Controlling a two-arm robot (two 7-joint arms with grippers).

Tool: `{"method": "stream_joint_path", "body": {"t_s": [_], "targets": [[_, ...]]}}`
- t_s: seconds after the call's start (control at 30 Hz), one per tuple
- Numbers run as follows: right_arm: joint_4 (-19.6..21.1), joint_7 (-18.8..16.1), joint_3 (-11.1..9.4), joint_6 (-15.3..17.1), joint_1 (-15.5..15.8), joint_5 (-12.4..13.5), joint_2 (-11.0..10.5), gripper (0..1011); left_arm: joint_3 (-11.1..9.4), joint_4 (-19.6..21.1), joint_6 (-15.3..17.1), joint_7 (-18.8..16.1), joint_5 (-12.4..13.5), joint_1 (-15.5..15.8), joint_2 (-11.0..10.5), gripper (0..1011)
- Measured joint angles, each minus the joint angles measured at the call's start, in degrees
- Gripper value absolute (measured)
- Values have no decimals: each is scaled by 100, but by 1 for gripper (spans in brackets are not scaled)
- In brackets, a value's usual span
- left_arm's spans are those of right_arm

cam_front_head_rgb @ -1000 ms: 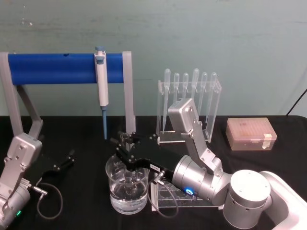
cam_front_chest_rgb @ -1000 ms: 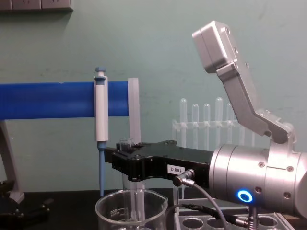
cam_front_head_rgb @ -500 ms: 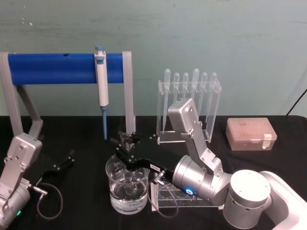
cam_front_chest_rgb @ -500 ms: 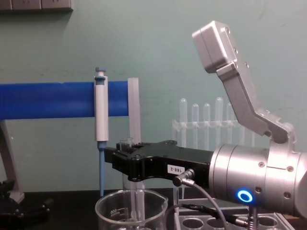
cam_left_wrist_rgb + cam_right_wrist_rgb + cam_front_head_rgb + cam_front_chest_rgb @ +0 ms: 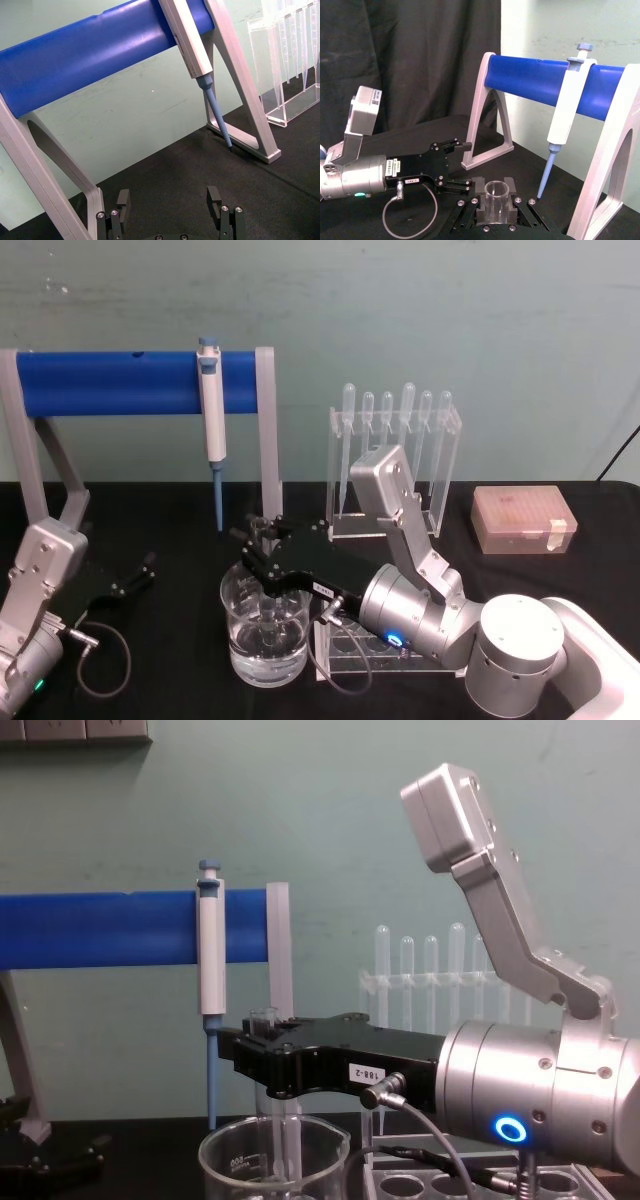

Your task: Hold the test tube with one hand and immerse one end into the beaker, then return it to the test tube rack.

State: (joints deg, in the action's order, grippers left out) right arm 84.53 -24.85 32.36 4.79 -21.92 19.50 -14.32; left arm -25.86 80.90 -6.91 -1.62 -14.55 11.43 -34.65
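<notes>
Glass sits close to glass: the right hand (image 5: 265,562) is clamped on the test tube (image 5: 284,1145) near its rim, upright, with the lower end inside the beaker (image 5: 238,640). It should lift straight up until the rounded end clears the rim, then cross to the test tube rack (image 5: 345,648). The left hand (image 5: 167,197) rests spread and empty on the desk (image 5: 170,510), well apart.

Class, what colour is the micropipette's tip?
The micropipette tip is blue; the left wrist view shows it best.
</notes>
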Motion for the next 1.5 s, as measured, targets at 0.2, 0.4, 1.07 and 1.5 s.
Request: {"method": "stream_joint_path", "body": {"t_s": [0.2, 0.4, 1.07, 1.5], "targets": [[0, 0, 0, 0, 0, 0, 0, 224, 0, 0, 0, 0, 0, 0, 0, 1000], [0, 0, 0, 0, 0, 0, 0, 224, 0, 0, 0, 0, 0, 0, 0, 1000], [0, 0, 0, 0, 0, 0, 0, 224, 0, 0, 0, 0, 0, 0, 0, 1000], [0, 0, 0, 0, 0, 0, 0, 224, 0, 0, 0, 0, 0, 0, 0, 1000]]}}
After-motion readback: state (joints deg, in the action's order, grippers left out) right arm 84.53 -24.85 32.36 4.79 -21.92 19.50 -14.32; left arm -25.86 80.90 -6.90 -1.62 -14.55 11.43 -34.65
